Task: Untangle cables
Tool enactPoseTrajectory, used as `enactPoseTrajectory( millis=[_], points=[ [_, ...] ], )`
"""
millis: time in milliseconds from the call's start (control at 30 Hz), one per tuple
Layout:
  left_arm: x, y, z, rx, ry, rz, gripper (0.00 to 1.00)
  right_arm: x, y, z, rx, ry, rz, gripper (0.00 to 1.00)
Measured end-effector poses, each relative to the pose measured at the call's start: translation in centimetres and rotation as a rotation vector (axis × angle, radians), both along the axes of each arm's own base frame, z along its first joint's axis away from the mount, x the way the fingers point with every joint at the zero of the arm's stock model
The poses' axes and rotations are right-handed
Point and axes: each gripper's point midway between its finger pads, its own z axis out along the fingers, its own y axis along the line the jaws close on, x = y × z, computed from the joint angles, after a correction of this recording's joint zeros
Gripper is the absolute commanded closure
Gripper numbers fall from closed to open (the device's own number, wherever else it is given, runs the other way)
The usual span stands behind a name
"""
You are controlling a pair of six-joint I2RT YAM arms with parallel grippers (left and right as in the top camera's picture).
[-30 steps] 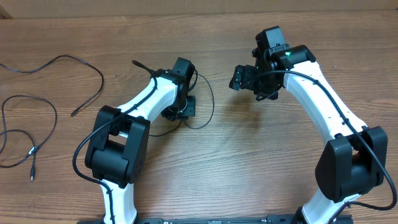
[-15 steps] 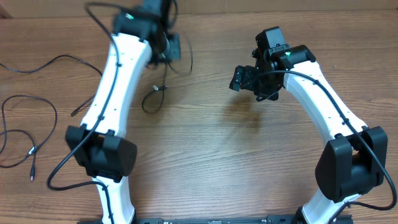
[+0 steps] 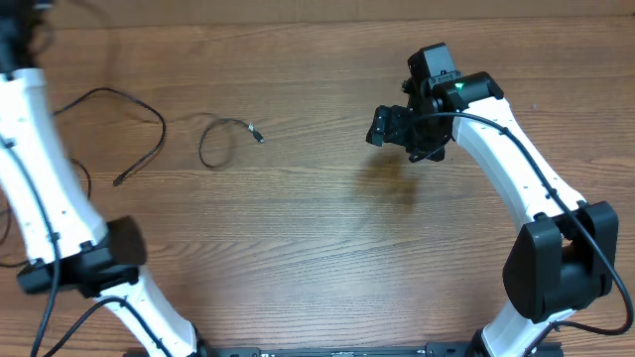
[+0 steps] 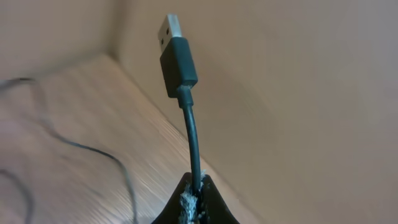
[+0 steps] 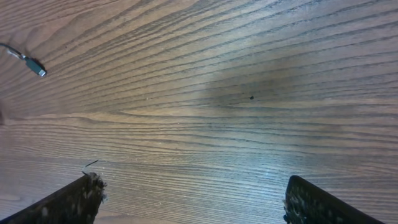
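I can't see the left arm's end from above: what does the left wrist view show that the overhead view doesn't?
Only left wrist: a plug sticking up, its cord pinched in the shut left tool, with a wall behind. Only overhead: the right tool. Both: the table with loose cables on it.

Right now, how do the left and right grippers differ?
The left gripper is shut on a black cable, just below its USB plug; the right gripper is open and holds nothing. The left gripper points at a wall beside the table; the right gripper points down at the table's wood. Both have dark fingertips.
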Motion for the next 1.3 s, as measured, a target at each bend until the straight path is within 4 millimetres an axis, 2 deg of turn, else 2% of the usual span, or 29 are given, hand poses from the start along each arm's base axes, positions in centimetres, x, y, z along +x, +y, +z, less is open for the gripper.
enactPoseTrajectory(
  millis=[33, 67, 100, 267, 400, 533, 600, 633, 700, 733, 800, 833, 900, 967, 1100, 1233, 1300],
  points=[
    [-0.6, 1.3, 0.2, -0.008, -0.010, 0.033, 0.96, 0.0, 0.0, 0.0, 0.000, 0.000, -0.001, 0.08],
    [-2.3, 4.8, 0.7, -0.029, -0.037, 0.130, 0.96, 0.0, 0.0, 0.0, 0.000, 0.000, 0.000, 0.08],
    [-2.7, 5.4, 0.8, -0.031, -0.040, 0.147, 0.96, 0.0, 0.0, 0.0, 0.000, -0.001, -0.001, 0.08],
    [-3.8, 7.6, 1.5, 0.014, -0.051, 0.242, 0.96, 0.0, 0.0, 0.0, 0.000, 0.001, 0.000, 0.08],
    [-4.0, 8.4, 2.1, 0.047, -0.066, 0.283, 0.96, -0.1, 0.0, 0.0, -0.001, 0.003, 0.000, 0.08],
    [-4.8, 8.8, 0.9, 0.054, -0.004, 0.317, 0.96, -0.1, 0.0, 0.0, -0.001, 0.004, -0.001, 0.08],
    [-5.1, 8.9, -0.6, 0.041, 0.053, 0.326, 0.95, -0.1, 0.0, 0.0, -0.001, 0.004, 0.000, 0.08],
    [-5.0, 9.0, -1.7, 0.033, 0.084, 0.329, 0.77, -0.1, 0.0, 0.0, -0.001, 0.004, 0.000, 0.08],
    [-4.4, 9.2, -4.4, 0.017, 0.163, 0.324, 0.08, -0.1, 0.0, 0.0, -0.001, 0.004, 0.000, 0.08],
    [-4.1, 9.2, -5.4, 0.012, 0.188, 0.320, 0.00, -0.1, 0.0, 0.0, -0.002, 0.005, 0.000, 0.08],
    [-2.7, 9.1, -9.0, -0.007, 0.271, 0.300, 0.00, -0.2, -0.1, -0.1, -0.002, 0.008, 0.000, 0.08],
    [-2.2, 8.9, -10.1, -0.013, 0.296, 0.292, 0.00, -0.2, -0.1, -0.1, -0.003, 0.010, 0.000, 0.08],
    [-1.7, 8.5, -11.8, -0.025, 0.338, 0.277, 0.00, -0.3, -0.1, -0.1, -0.003, 0.012, 0.000, 0.08],
    [-1.2, 7.7, -12.1, -0.020, 0.352, 0.243, 0.00, -0.3, -0.1, -0.1, -0.003, 0.012, 0.000, 0.08],
    [-1.2, 4.4, -13.2, -0.040, 0.433, 0.083, 0.00, -0.3, -0.1, -0.1, -0.004, 0.014, 0.000, 0.08],
    [-1.7, -2.5, -15.5, -0.111, 0.563, -0.187, 0.00, -0.3, -0.1, -0.1, -0.004, 0.014, 0.000, 0.07],
    [-2.2, -6.7, -16.6, -0.132, 0.635, -0.322, 0.00, -0.3, -0.1, -0.1, -0.004, 0.013, 0.000, 0.07]
  ],
)
